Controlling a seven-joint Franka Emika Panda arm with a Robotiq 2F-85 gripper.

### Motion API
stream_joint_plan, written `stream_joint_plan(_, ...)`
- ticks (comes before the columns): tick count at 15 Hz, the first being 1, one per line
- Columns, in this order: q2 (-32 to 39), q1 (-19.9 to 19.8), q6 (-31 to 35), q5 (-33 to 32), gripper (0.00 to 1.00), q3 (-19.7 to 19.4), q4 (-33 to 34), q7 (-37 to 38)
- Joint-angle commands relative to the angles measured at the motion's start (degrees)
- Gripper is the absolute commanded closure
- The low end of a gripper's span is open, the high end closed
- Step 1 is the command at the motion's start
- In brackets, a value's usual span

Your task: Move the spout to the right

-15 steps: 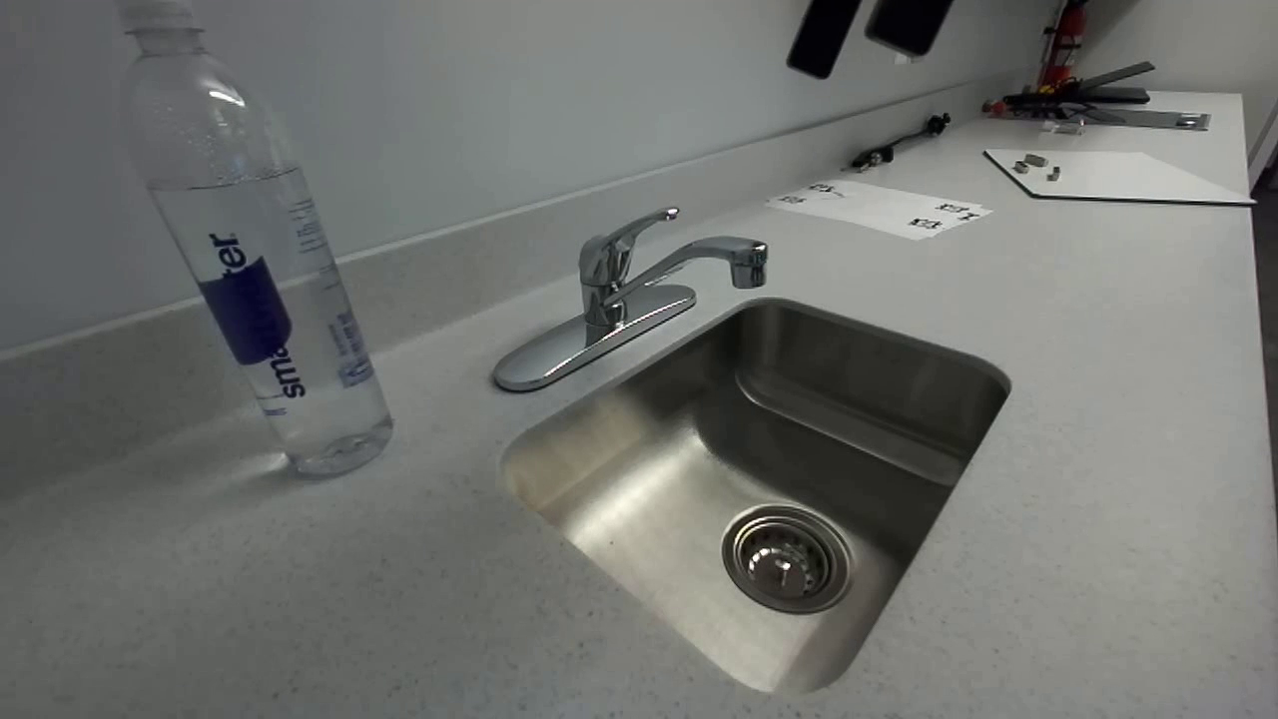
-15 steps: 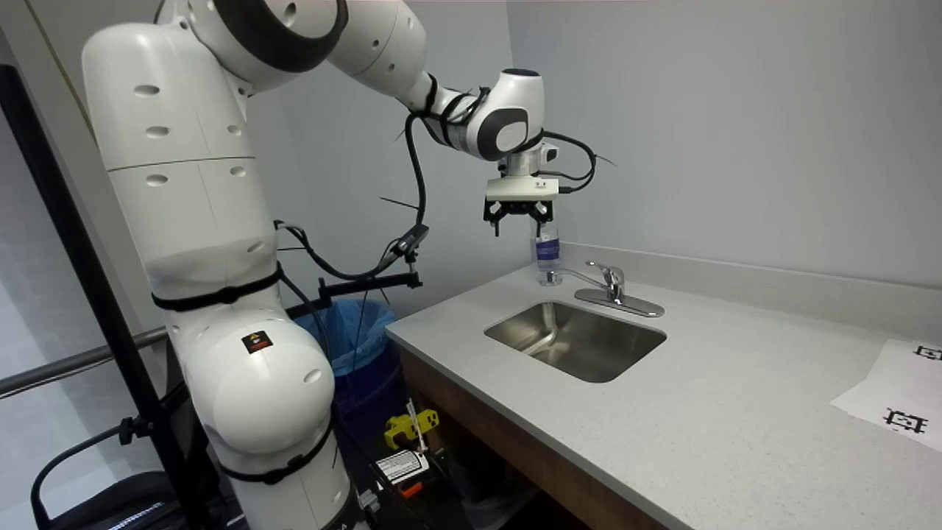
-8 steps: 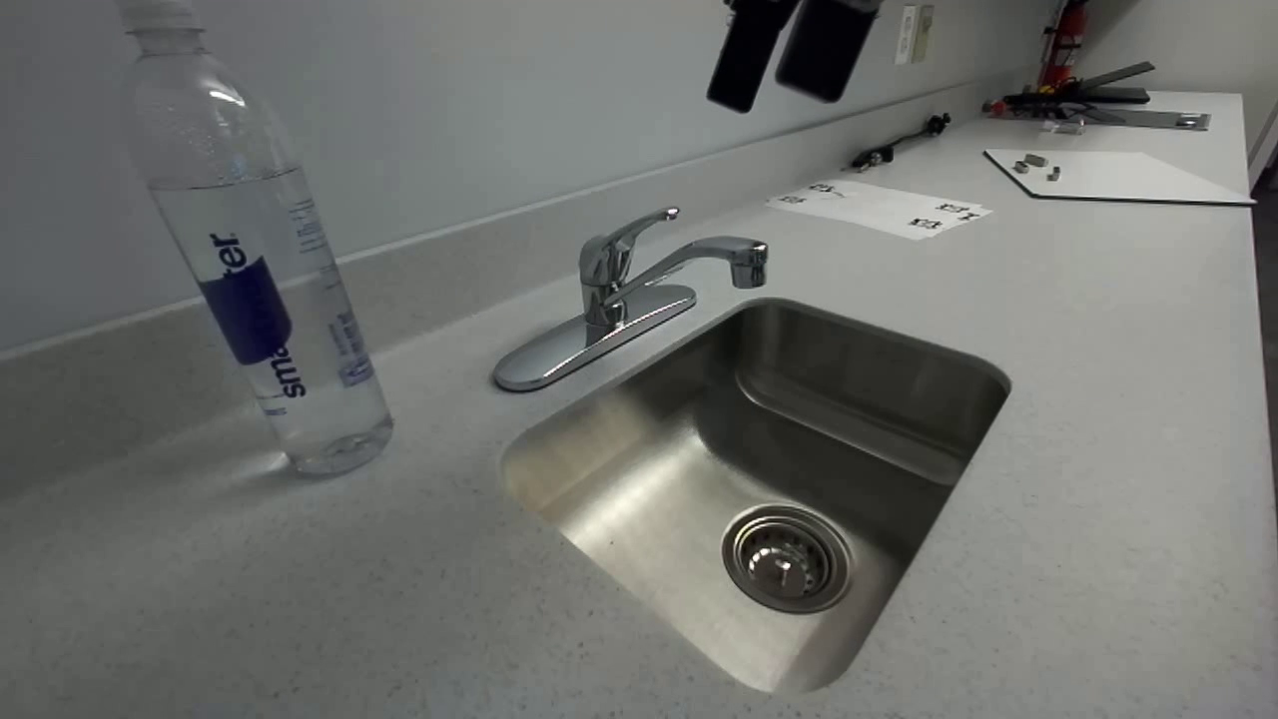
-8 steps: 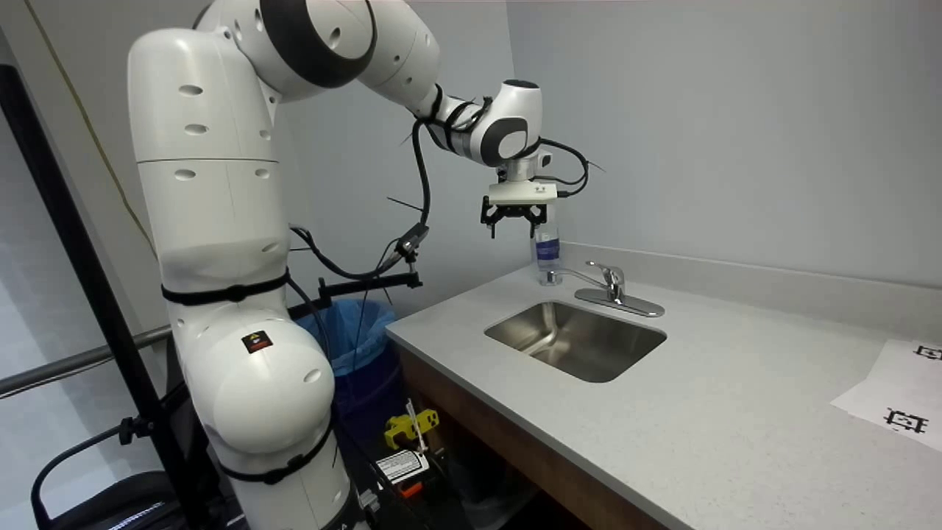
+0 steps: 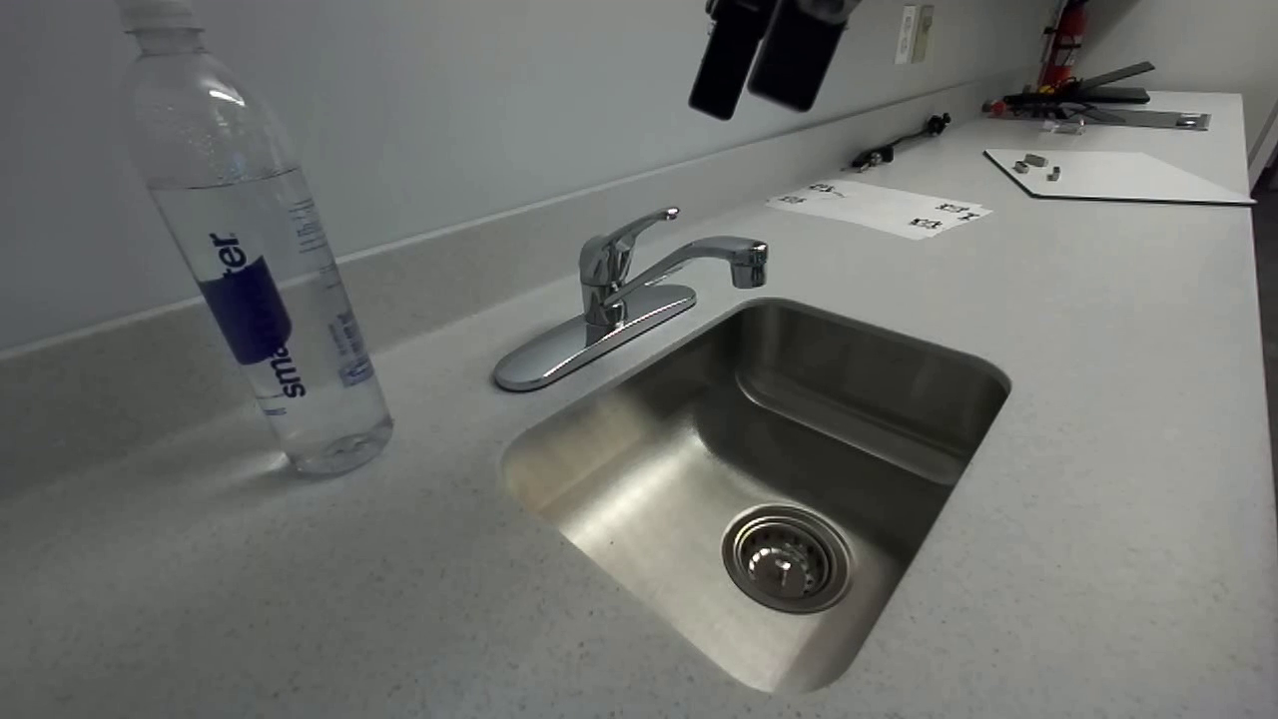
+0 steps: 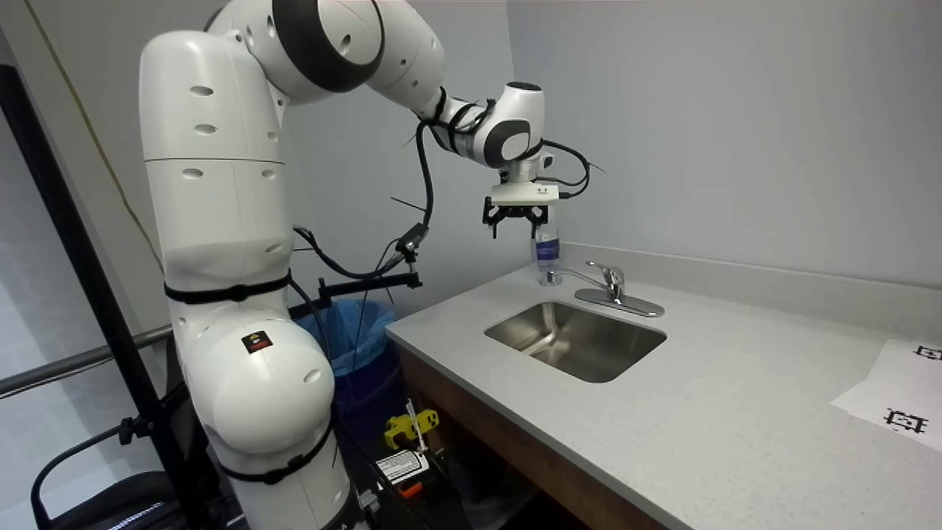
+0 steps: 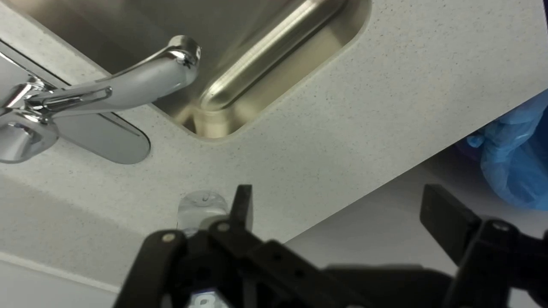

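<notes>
Pale worktop [image 5: 1128, 419], spout [image 7: 154, 79] reaching over the sink [image 5: 639, 529]
Jaws wide and empty, presumably to straddle the spout

Your wrist view faces down at the sink [image 7: 231, 25], an exterior view looks along the counter [image 5: 1078, 429] from close by, and an exterior view, farther off, looks roughly back past the arm [image 6: 221, 221] (all 3 show you the spout [image 7: 145, 83]).

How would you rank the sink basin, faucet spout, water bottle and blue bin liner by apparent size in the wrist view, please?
Largest: sink basin
Next: faucet spout and blue bin liner, too alike to rank
Smallest: water bottle, partly hidden by the end effector
</notes>
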Motion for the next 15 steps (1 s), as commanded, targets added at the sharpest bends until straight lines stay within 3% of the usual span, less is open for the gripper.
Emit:
stream_joint_plan(1, 0.12, -0.86, -0.16, -0.40, 0.00, 0.98, 0.26, 0.41)
stream_joint_plan(5, 0.12, -0.86, -0.16, -0.40, 0.00, 0.98, 0.26, 0.41)
stream_joint_plan(15, 8.91, -0.59, -2.15, -5.89, 0.00, 2.94, 9.52, -2.36)
